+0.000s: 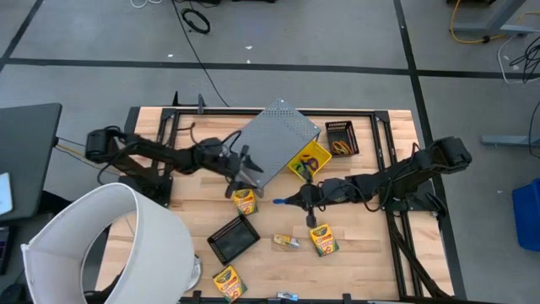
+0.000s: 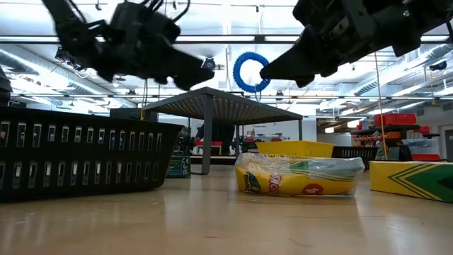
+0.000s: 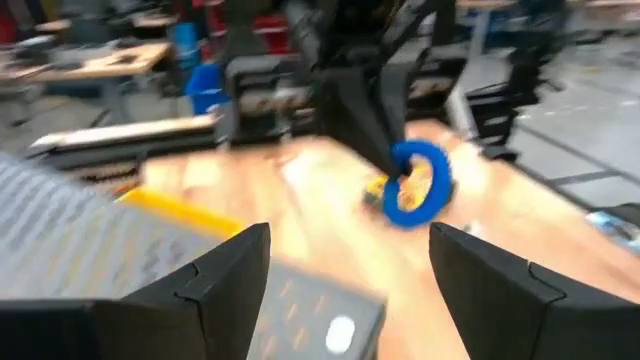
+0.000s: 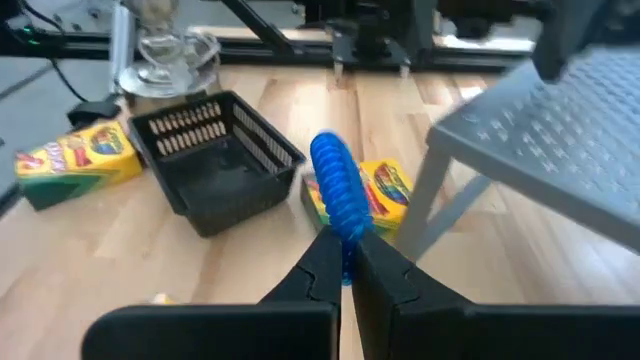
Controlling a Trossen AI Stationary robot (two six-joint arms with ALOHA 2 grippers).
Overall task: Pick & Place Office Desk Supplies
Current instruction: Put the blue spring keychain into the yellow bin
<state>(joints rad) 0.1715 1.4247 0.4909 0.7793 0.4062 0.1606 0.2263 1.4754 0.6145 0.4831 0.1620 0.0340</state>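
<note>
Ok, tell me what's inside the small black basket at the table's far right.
The small black basket holds orange and tan loops near one end. Its mesh walls hide anything lower down.

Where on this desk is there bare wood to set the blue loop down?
Free: the wood between the black basket and the small packet, and the strip along the table's near-right edge beyond the crayon box. Crowded: the middle, where the grey mesh stand, yellow tray and both grippers meet; the right gripper holds the blue loop.
</note>
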